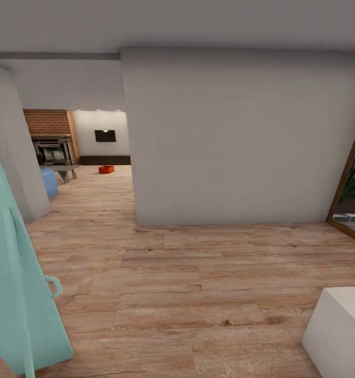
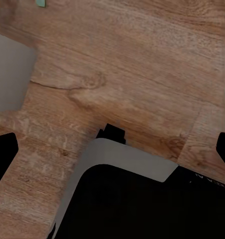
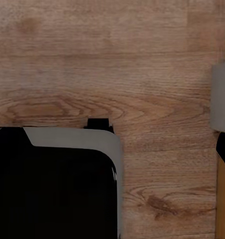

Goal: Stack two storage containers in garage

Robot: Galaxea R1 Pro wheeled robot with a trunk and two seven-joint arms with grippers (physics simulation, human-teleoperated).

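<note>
Pale wood-plank flooring (image 1: 198, 294) ran past a grey wall (image 1: 235, 136) toward the living room (image 1: 88, 147), where one orange-red storage container (image 1: 106, 169) sat on the floor below the black TV (image 1: 105, 136), near the brick fireplace (image 1: 51, 142). A mint-green door (image 1: 14, 273) stood at the left. Dark tips at the left wrist view's edges suggested the left gripper (image 2: 114, 149) was spread apart; the right gripper's state could not be told.

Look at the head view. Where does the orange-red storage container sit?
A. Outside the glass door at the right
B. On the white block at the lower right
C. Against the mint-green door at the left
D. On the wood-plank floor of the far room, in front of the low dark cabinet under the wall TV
D: the storage container rests on the wood-plank floor far down the passage, before the dark cabinet below the TV.
</note>
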